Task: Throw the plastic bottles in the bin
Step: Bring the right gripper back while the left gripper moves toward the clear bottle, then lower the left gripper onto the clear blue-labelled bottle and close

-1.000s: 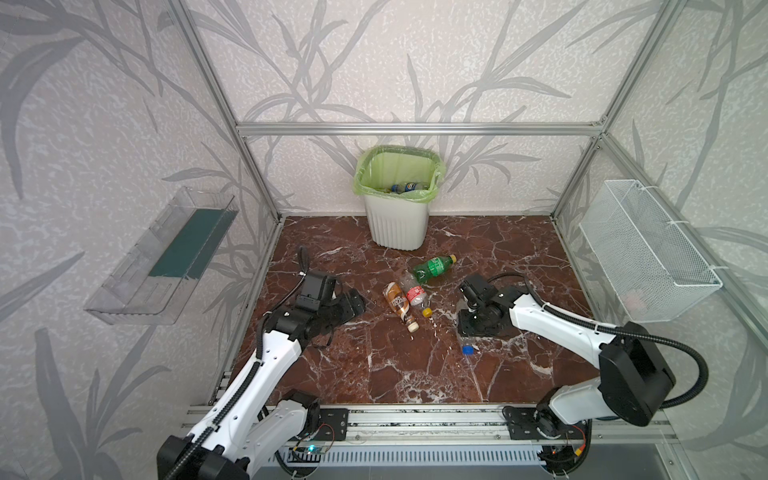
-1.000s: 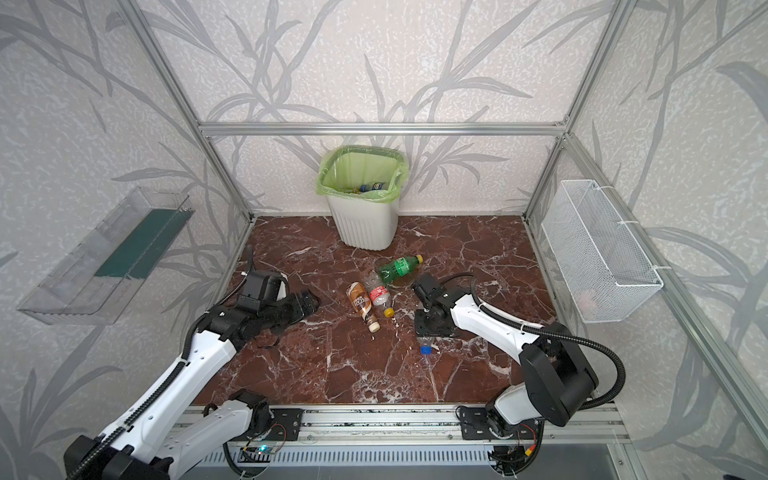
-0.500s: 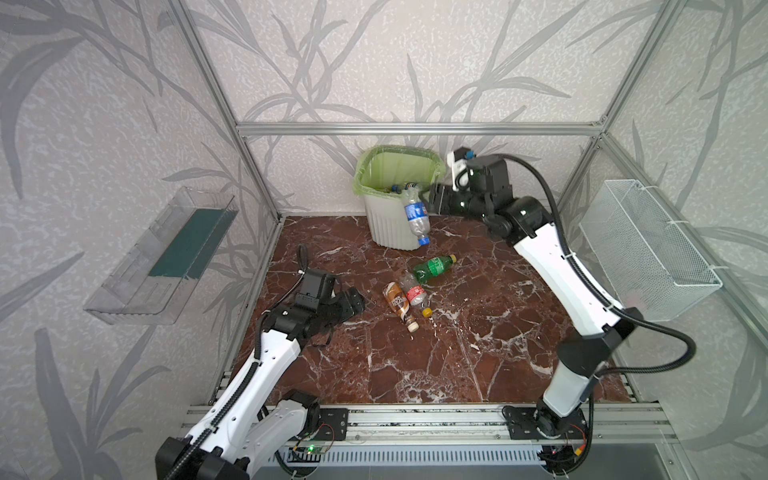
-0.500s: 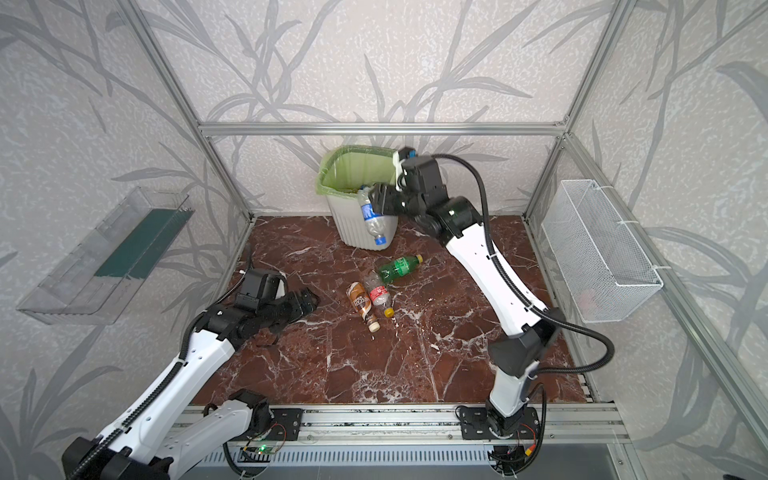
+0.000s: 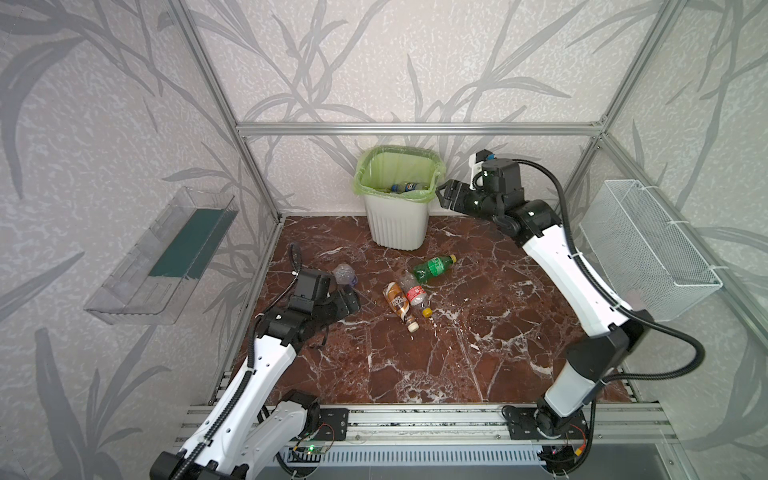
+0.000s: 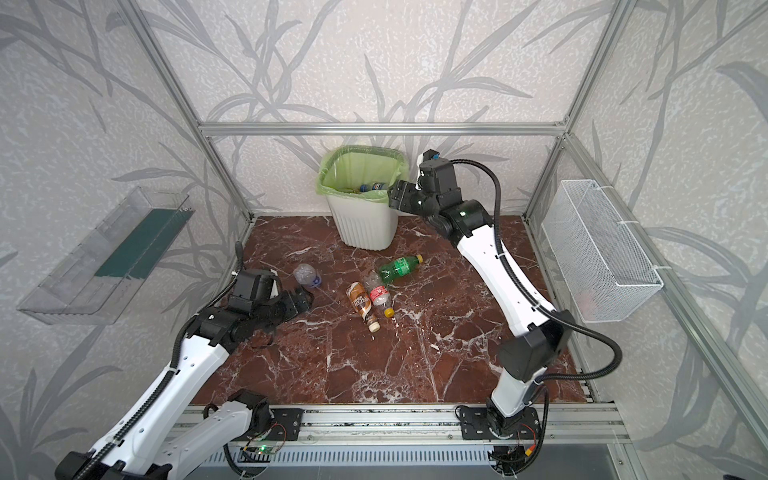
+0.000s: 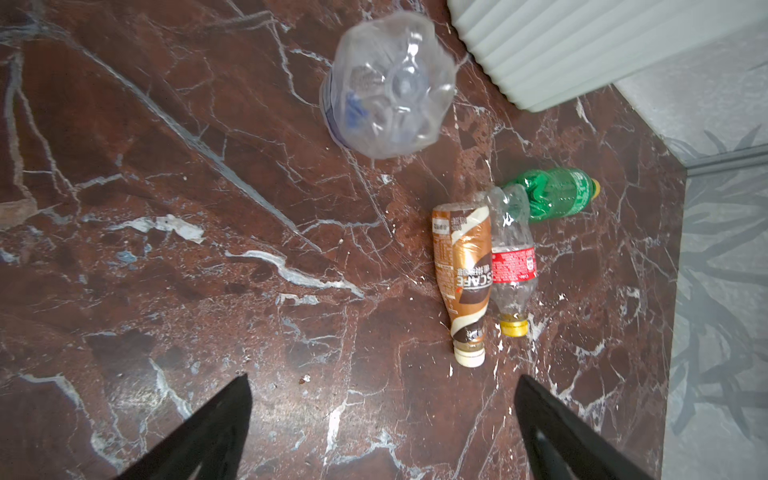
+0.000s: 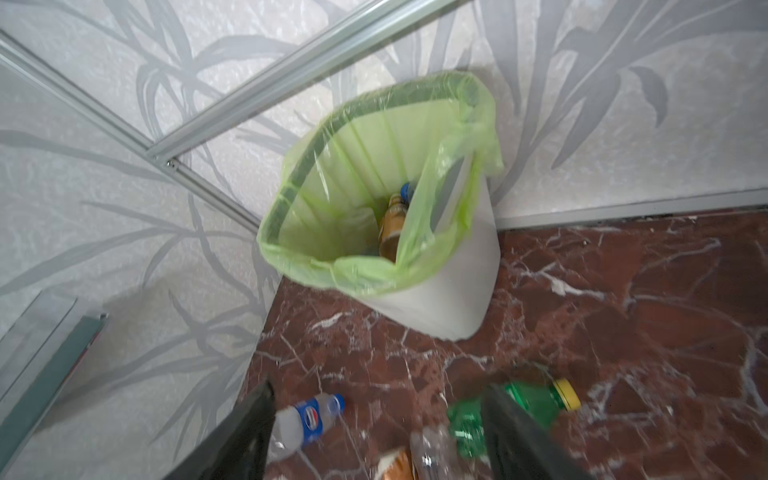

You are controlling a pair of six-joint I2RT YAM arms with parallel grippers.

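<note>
The white ribbed bin [image 5: 397,224] [image 6: 365,226] with its green liner stands at the back wall, with several bottles [image 8: 392,228] inside. My right gripper [image 5: 442,195] [image 8: 380,386] hovers beside its right rim, open and empty. A clear blue-labelled bottle [image 5: 344,274] [image 7: 390,87] [image 8: 305,424] lies on the floor just beyond my left gripper [image 5: 353,301] [image 7: 382,378], which is low, wide open and empty. In the middle of the floor lie a green bottle [image 5: 434,267] [image 7: 552,199], a red-labelled bottle [image 5: 415,293] [image 7: 513,266] and a brown-wrapped bottle [image 5: 398,300] [image 7: 461,266], the last two side by side.
A white wire basket [image 5: 648,249] hangs on the right wall and a clear tray [image 5: 166,253] on the left wall. Aluminium frame posts stand at the back corners, close to the bin and the raised right arm.
My right gripper rose from the floor to the bin's rim and opened. The clear bottle it carried fell outside the bin and now lies by my left gripper, which opened slightly wider.
</note>
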